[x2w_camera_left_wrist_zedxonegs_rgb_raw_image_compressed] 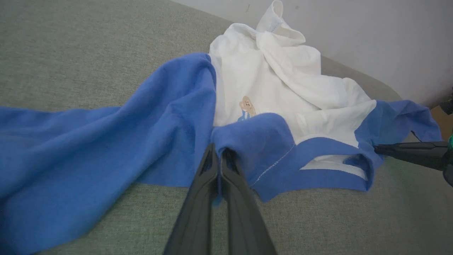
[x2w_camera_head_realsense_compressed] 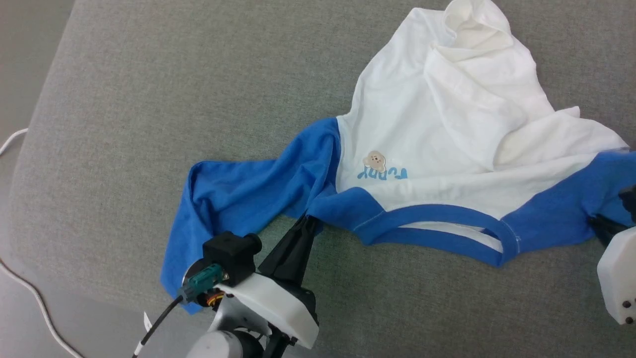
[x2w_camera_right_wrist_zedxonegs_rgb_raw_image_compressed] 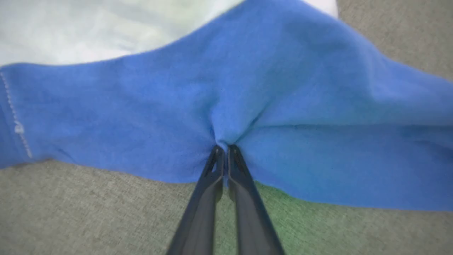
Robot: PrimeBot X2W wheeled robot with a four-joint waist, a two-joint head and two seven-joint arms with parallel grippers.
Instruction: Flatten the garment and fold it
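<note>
The garment [x2w_camera_head_realsense_compressed: 437, 129], a white shirt with bright blue sleeves, shoulders and neck trim, lies crumpled on the grey cushion, collar toward me. My left gripper [x2w_camera_head_realsense_compressed: 309, 220] is shut on the blue shoulder cloth left of the collar; in the left wrist view its fingers [x2w_camera_left_wrist_zedxonegs_rgb_raw_image_compressed: 219, 156] pinch a fold of the garment [x2w_camera_left_wrist_zedxonegs_rgb_raw_image_compressed: 166, 117]. At the right edge, my right gripper [x2w_camera_head_realsense_compressed: 598, 223] meets the other blue shoulder. The right wrist view has it [x2w_camera_right_wrist_zedxonegs_rgb_raw_image_compressed: 223, 148] shut on a gathered pinch of blue garment [x2w_camera_right_wrist_zedxonegs_rgb_raw_image_compressed: 247, 95]. The white body is bunched and folded over at the far end.
The grey fabric cushion [x2w_camera_head_realsense_compressed: 174, 109] carries the shirt, its left edge dropping to a pale floor where a white cable [x2w_camera_head_realsense_compressed: 30, 288] runs. A pale wall [x2w_camera_left_wrist_zedxonegs_rgb_raw_image_compressed: 371, 39] rises behind the cushion in the left wrist view.
</note>
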